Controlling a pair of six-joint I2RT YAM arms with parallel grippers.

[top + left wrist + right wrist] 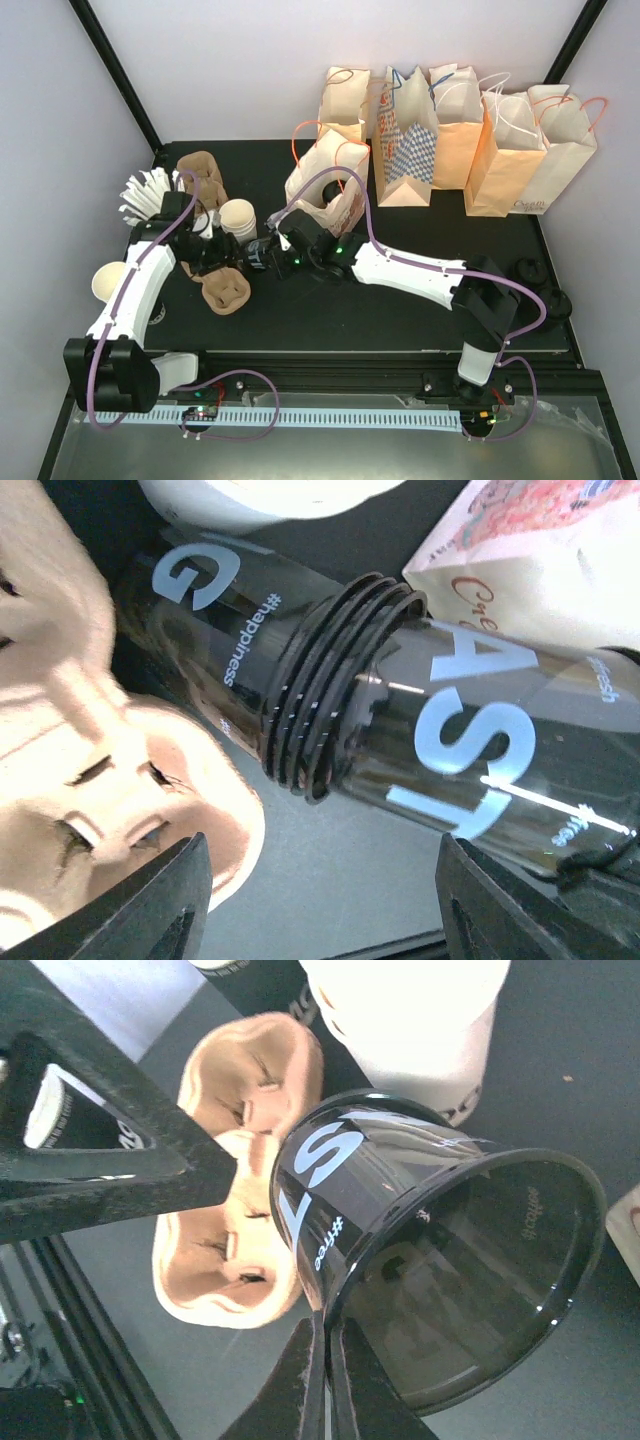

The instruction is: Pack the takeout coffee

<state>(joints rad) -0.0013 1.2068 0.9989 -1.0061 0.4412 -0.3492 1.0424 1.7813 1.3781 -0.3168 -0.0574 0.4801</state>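
We see the right gripper [327, 1345] pinched tight on the rim of the takeout coffee [400, 1210], a dark, see-through plastic cup with white lettering. It is tipped on its side, with its base toward the brown moulded-pulp carrier [195, 1280] and its open mouth facing away from it. The left gripper [320, 890] hangs over the carrier's edge, its fingers spread wide and clasping nothing. Just beside the carrier, a second dark lettered piece [335, 680], ringed with black ribs, meets the cup's narrow end; we cannot tell whether the two are nested. A stack of cream paper cups [238, 218] stands just beyond the carrier, and a row of paper bags [460, 130] stands well beyond it.
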